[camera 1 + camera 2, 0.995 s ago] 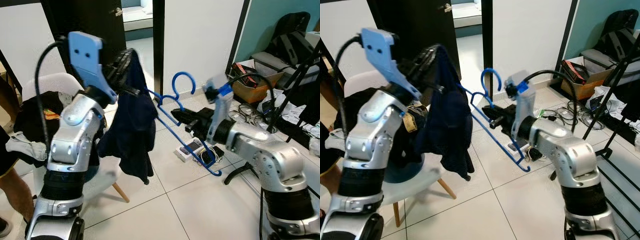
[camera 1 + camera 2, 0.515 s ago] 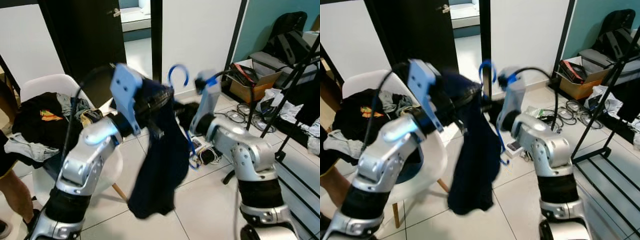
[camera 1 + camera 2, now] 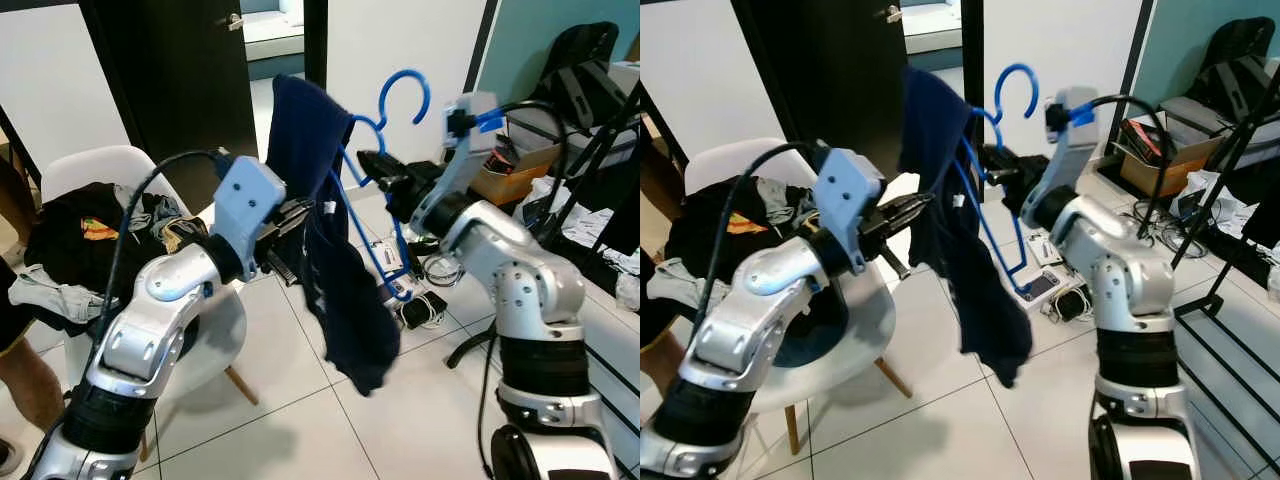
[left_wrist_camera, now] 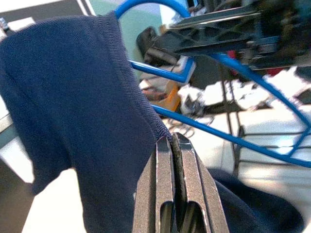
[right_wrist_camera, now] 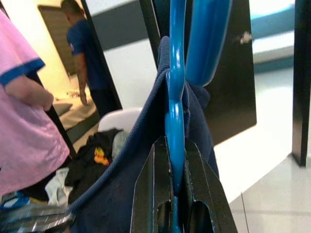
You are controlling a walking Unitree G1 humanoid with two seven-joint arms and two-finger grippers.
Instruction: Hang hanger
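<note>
your right gripper (image 5: 176,194) pinches the blue hanger (image 3: 372,205) held up ahead of you, its far shoulder hidden under the navy shirt (image 3: 330,250) — your left gripper (image 4: 175,160), fingers pressed together, nips that shirt's edge.

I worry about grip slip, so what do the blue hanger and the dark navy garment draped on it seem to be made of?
Blue hanger: probably glossy moulded plastic, or coated wire; thin, smooth, shiny rods.
Dark navy garment: soft matte knit fabric; ribbed edge and limp folds in the left wrist view.
</note>
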